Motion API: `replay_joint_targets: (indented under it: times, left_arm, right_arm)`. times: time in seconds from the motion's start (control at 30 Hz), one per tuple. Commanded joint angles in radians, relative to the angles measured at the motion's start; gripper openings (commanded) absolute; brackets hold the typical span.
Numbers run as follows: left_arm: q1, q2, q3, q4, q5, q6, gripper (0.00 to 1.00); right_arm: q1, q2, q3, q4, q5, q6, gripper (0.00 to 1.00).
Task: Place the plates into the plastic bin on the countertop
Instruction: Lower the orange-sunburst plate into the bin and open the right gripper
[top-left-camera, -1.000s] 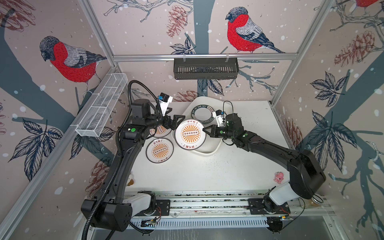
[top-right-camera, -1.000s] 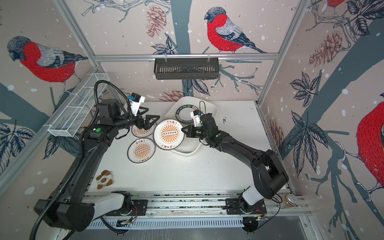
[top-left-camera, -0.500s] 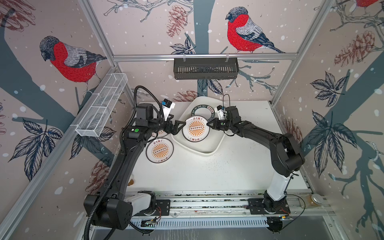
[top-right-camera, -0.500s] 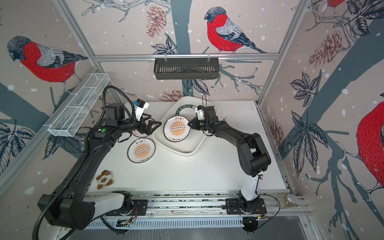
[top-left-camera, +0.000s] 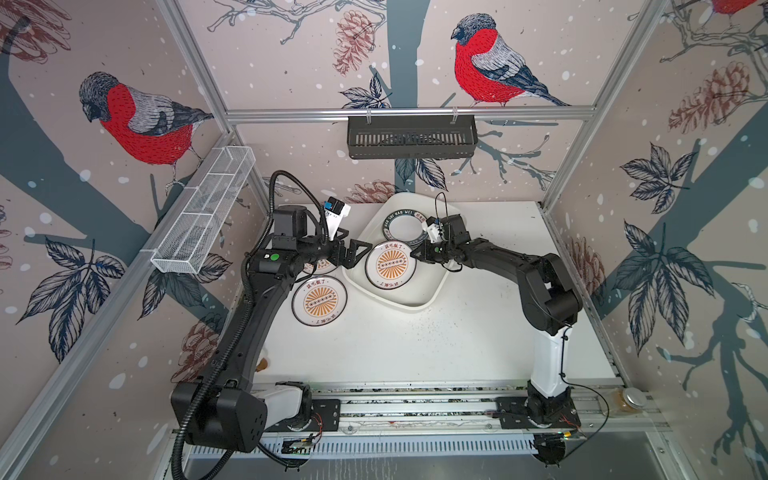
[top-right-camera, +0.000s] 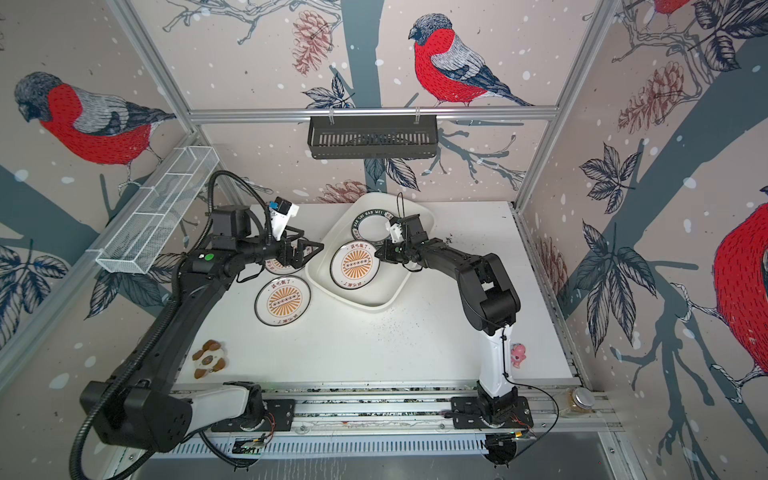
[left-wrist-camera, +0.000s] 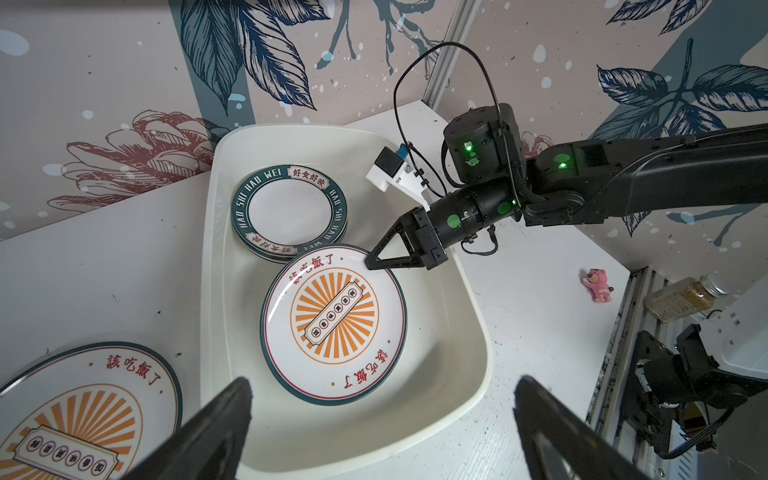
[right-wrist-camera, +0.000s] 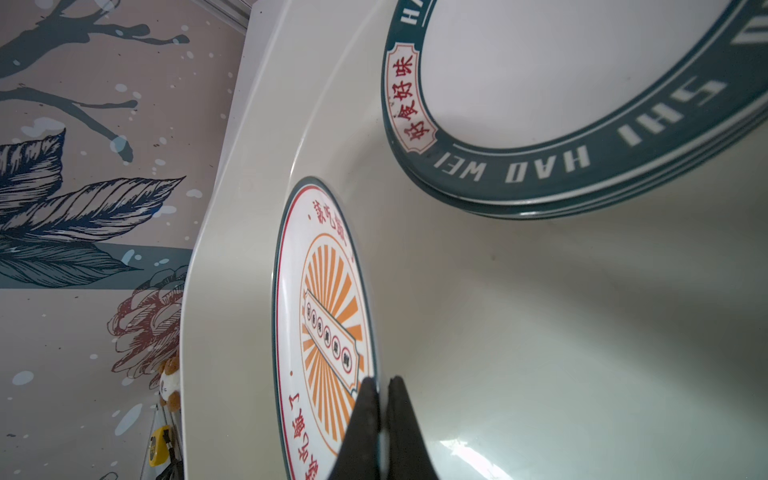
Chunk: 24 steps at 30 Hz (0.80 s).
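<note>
The jaws of the right gripper (right-wrist-camera: 384, 390) are pressed together on the rim of a round white plate with an orange sunburst centre (left-wrist-camera: 334, 324), pinching its edge between the two black tips. A second ago that plate hung higher, over the near-left rim of the large shallow white plastic bin (left-wrist-camera: 478, 332). Now it sits low inside the bin, just beside the stack of white plates with dark-green lettered bands (left-wrist-camera: 249, 195) at the far end. Its gripped edge looks a little raised, and I cannot tell whether the plate lies fully on the bin floor. The jaws of the left gripper (top-left-camera: 360, 253) stand wide apart and hold nothing, just outside the bin's left rim. This plate is therefore all but delivered, and letting go seems to be the step in hand. Out on the scuffed white table (top-left-camera: 415, 353) a second sunburst plate (top-left-camera: 319, 300) lies flat. Another sunburst plate (top-left-camera: 319, 267) shows partly under the left arm. Neither is in the bin yet.
</note>
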Motion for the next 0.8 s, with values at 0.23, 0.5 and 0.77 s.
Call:
replay_joint_targets:
  times: [0.23,0.5,0.77]
  left_arm:
    - [0.015,-0.003,-0.019,0.030,0.041,-0.034,0.97]
    - [0.024,-0.001,-0.025,0.031,0.038,-0.029,0.97]
    - [0.026,0.015,-0.020,0.041,0.044,-0.040,0.97]
  right_arm:
    - [0.000,0.068,0.051,-0.049,-0.022,-0.022,0.02]
    - [-0.002,0.112,0.085,-0.086,-0.028,-0.038,0.03]
    - [-0.012,0.145,0.122,-0.116,-0.038,-0.049,0.06]
